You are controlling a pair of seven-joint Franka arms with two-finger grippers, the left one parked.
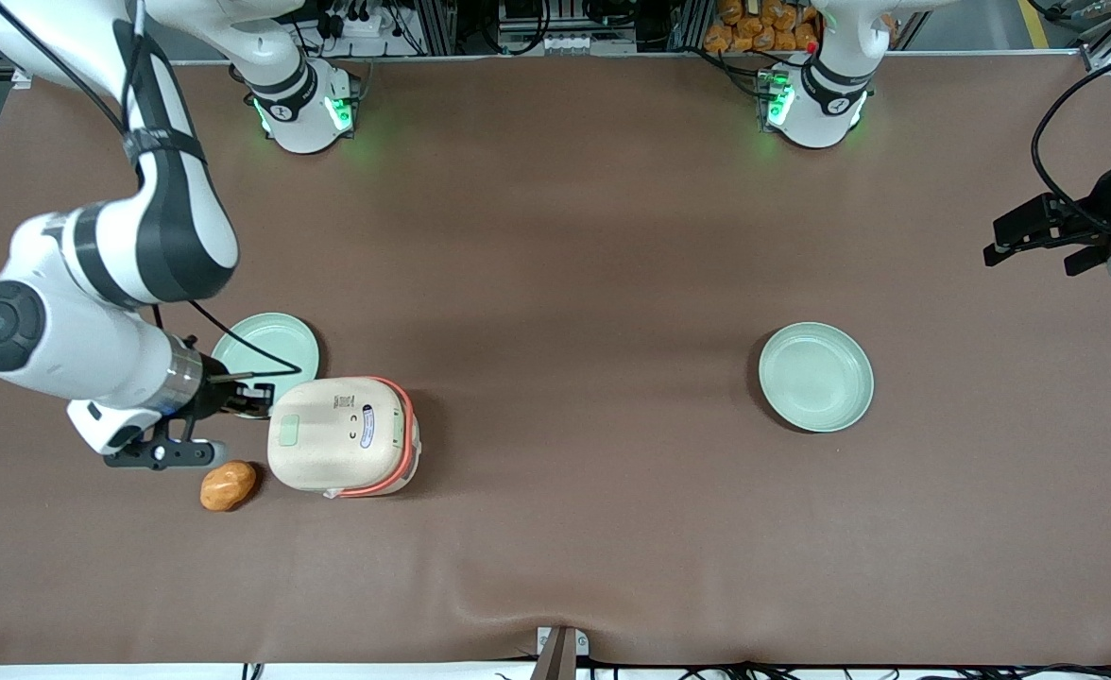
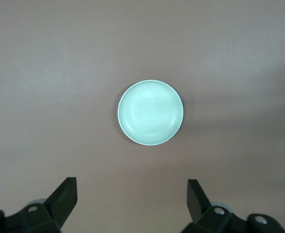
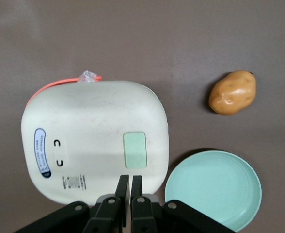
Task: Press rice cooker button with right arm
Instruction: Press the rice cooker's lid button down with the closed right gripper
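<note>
The rice cooker (image 1: pixel 343 436) is a cream-white rounded box with a coral-orange band, standing toward the working arm's end of the table. Its lid (image 3: pixel 91 141) carries a pale green rectangular button (image 3: pixel 135 150) and small marks. The right arm (image 1: pixel 93 293) reaches down beside the cooker. Its black gripper (image 1: pixel 255 397) (image 3: pixel 129 180) is shut, the two fingers (image 3: pixel 121 187) pressed together, over the lid's edge just short of the green button. Nothing is held between them.
A pale green plate (image 1: pixel 267 351) (image 3: pixel 213 189) lies beside the cooker, partly under the wrist. A brown potato (image 1: pixel 228 485) (image 3: pixel 232 92) lies nearer the front camera, next to the cooker. Another green plate (image 1: pixel 816 377) (image 2: pixel 150 112) sits toward the parked arm's end.
</note>
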